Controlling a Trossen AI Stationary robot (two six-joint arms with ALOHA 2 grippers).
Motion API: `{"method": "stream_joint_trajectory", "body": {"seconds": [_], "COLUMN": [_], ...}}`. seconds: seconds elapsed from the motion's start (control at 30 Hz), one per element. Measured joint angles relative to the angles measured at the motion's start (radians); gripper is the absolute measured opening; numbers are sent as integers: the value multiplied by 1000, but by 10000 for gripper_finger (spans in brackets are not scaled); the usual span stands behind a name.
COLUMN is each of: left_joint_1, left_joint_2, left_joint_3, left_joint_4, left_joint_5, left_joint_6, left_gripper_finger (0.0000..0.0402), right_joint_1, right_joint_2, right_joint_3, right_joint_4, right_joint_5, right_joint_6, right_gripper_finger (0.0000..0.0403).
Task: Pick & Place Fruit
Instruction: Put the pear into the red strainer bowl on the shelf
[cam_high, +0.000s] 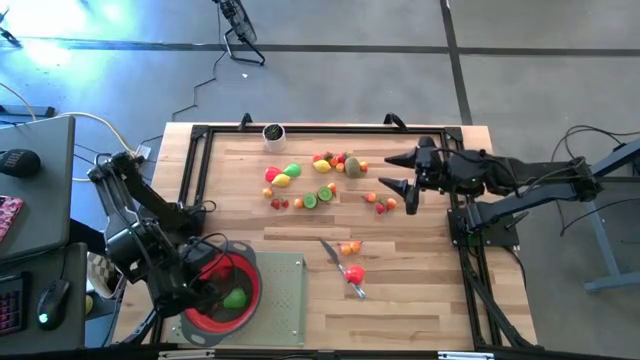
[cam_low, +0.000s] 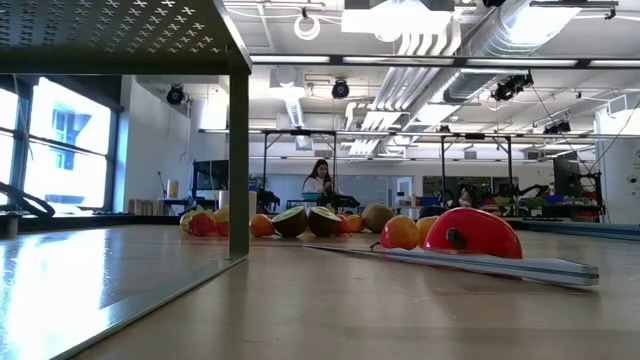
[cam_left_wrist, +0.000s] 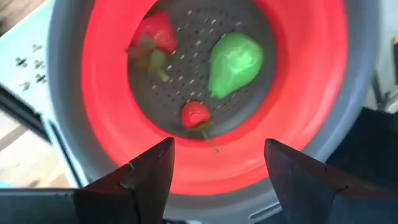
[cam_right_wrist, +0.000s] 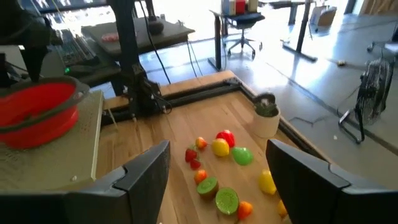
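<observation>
Fruit (cam_high: 332, 186) mostly lies scattered mid-counter (cam_high: 420, 290); you have a green pear (cam_left_wrist: 234, 63) and two red pieces in the red strainer (cam_left_wrist: 311, 93). Your left hand (cam_left_wrist: 217, 168) hangs spread and empty over it. Your right hand (cam_high: 397, 172) hovers wide, empty, beside the scatter.

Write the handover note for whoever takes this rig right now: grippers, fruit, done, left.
Left gripper: open, empty, over the red strainer at the table's near-left.
Right gripper: open, empty, hovering at the right end of the fruit pile.
Done: three fruits in the strainer: a green pear, a large strawberry and a small strawberry.
Left: the fruit pile at the middle of the table's far side, plus a red fruit and small orange fruits beside the knife near the table's centre.
</observation>
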Motion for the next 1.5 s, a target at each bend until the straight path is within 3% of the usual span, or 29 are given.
{"method": "stream_joint_trajectory", "body": {"seconds": [0.23, 0.67, 0.87, 1.23, 1.37, 1.5], "left_joint_1": [0, 1, 1, 21, 129, 248], "left_joint_2": [-19, -103, -119, -128, -133, -141], "left_joint_3": [0, 0, 1, 1, 0, 1], "left_joint_4": [111, 324, 332, 336, 353, 440], "left_joint_5": [-142, -709, -870, -843, -824, -737], "left_joint_6": [92, 549, 651, 586, 695, 860], "left_gripper_finger": [209, 177, 177, 177, 177, 177], "right_joint_1": [0, 0, 0, 4, 2, 2], "right_joint_2": [0, 0, 0, -4, -5, -5], "right_joint_3": [0, 0, 0, 0, 0, 0], "right_joint_4": [135, 220, 222, 288, 318, 347], "right_joint_5": [0, 15, 61, 50, 51, 58], "right_joint_6": [-77, -140, -142, -137, -107, -110], "right_gripper_finger": [258, 258, 258, 258, 258, 258]}}
